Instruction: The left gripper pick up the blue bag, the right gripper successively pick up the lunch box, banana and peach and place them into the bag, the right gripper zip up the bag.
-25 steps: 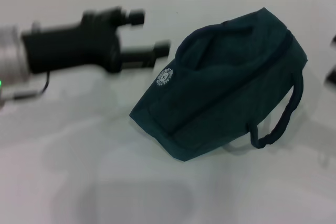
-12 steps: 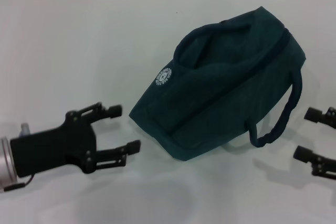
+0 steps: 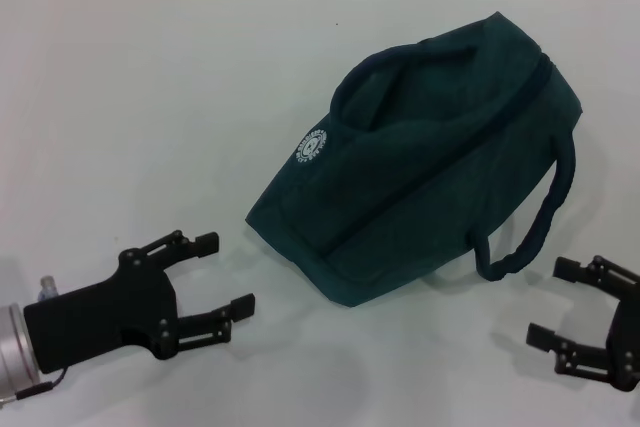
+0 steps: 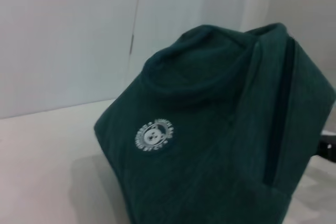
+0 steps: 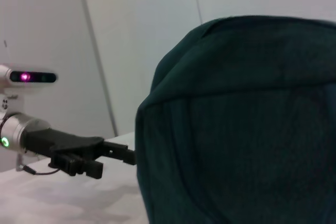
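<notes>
White tabletop (image 3: 150, 97) backed by a pale panelled wall; near its middle lies the blue bag (image 3: 430, 172), dark teal in these views, bulging and slumped on its side, with a round white logo (image 3: 313, 146) facing the left side and a dark carrying strap (image 3: 545, 217) looping off its right end. Left gripper (image 3: 215, 272) sits low at the near left of the table, jaws spread and empty, fingertips aimed toward the bag's lower corner but well apart from it. Right gripper (image 3: 560, 302) sits low at the near right, jaws likewise spread with nothing between them, just beyond the strap's loop and not touching it. Left wrist view shows the logo side of the bag close ahead; right wrist view shows the opposite bulk of the bag with the left gripper farther off beyond it. No lunch box, banana or peach appears anywhere on the table in any view. Judgement on progress: the bag's rounded, filled shape and the absence of loose items fit a late stage, with the three items inside and the arms drawn back; whether the dark seam (image 3: 520, 112) along the top is a closed zip cannot be told. Since the contents are hidden, the same scene would also fit a stuffed bag awaiting pickup with the items out of frame
</notes>
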